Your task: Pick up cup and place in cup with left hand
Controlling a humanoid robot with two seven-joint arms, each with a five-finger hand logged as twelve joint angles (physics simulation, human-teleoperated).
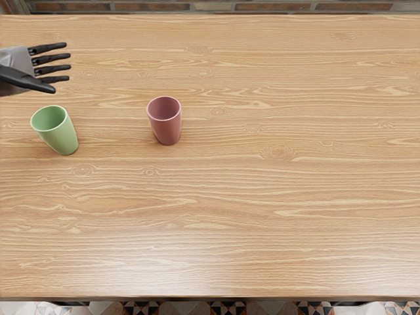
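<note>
Worktop (262,197): two cups, both upright on it, left half, nearer the far edge than the near one. Left cup (60,139) close to the left side; right cup (166,128) to its right, a touch farther back. Gap of bare surface between them, no contact. Left robot hand (25,65) in from the left edge, behind the left cup and apart from it, fingertips toward the right; height over the surface unclear. Brickwork (256,7) beyond far edge. Floor (230,308) before near edge.
</note>
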